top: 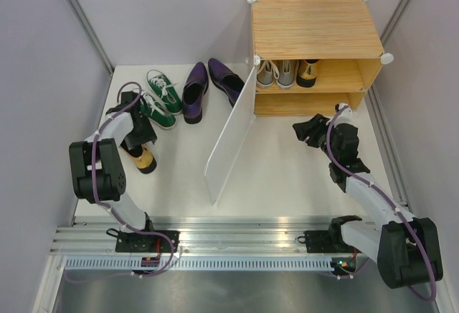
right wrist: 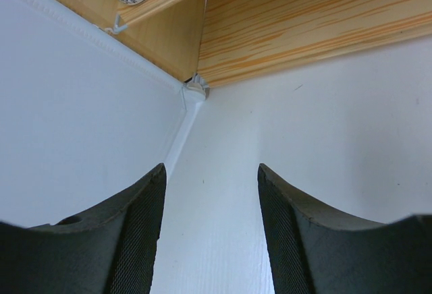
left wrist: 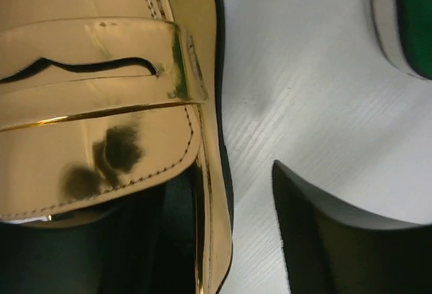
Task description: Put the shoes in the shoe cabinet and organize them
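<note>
One shiny gold shoe (top: 144, 158) lies on the white table at the left, and my left gripper (top: 138, 141) is down on it. In the left wrist view the gold shoe (left wrist: 101, 71) fills the left half of the frame. The left gripper (left wrist: 223, 196) is open and straddles the shoe's side wall, with one finger (left wrist: 324, 240) outside and clear of it. The shoe cabinet (top: 315, 29) stands at the back right with its white door (top: 231, 133) swung open. The grey sneakers (top: 276, 72) and the other gold shoe (top: 308, 74) sit on its upper shelf. My right gripper (top: 306, 129) is open and empty in front of the lower shelf.
The green sneakers (top: 161, 99) and the purple dress shoes (top: 195, 92) lie on the table behind the left gripper; a green sneaker's sole (left wrist: 405, 24) is close by. The right wrist view shows the right gripper (right wrist: 210, 169), the cabinet (right wrist: 304, 24) and the door (right wrist: 67, 105).
</note>
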You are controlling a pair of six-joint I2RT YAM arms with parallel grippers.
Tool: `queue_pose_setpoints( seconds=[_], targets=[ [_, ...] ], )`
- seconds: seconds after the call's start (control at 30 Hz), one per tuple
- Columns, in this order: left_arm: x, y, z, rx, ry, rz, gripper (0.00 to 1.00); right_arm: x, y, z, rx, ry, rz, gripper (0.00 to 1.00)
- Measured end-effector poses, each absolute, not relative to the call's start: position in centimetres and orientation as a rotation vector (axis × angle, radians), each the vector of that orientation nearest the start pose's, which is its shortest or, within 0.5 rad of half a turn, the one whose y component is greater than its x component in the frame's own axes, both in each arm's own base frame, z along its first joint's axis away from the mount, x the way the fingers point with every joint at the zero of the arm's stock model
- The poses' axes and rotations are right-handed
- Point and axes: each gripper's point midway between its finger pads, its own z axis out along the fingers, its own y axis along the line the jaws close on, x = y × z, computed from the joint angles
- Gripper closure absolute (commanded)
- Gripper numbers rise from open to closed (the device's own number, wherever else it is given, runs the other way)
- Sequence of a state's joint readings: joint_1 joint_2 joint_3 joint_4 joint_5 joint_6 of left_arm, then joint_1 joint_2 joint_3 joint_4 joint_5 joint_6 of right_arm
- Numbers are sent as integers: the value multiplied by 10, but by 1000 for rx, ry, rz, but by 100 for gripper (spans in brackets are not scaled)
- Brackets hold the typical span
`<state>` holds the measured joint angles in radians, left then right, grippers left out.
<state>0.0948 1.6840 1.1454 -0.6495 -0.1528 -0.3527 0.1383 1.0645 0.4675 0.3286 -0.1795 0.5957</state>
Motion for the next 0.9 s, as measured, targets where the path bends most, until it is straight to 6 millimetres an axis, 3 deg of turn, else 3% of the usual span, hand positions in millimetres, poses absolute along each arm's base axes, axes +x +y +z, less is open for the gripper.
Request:
queue_pose_setpoints(
  seconds=[0.13,0.2,0.37,0.5,0.67,0.8,0.9],
  targets=[
    [337,47,47,-699,2703,119,85,340,103,168,291,1837,681,41],
    [337,46,48,-701,2700,110,96,340,102,172,288,1827,681,42],
    [337,39,53,-693,2692,51,98,337,102,176,285,1819,681,44],
    [335,30,78,-700,2628,-24,98,331,101,175,282,1840,674,43],
    [337,24,153,-676,2421,-86,98,319,99,192,262,1822,663,40],
    [342,8,256,-571,2223,-66,98,306,92,223,250,1755,636,39],
    [345,-31,342,-438,2065,-131,98,296,82,246,273,1699,601,38]
  ],
)
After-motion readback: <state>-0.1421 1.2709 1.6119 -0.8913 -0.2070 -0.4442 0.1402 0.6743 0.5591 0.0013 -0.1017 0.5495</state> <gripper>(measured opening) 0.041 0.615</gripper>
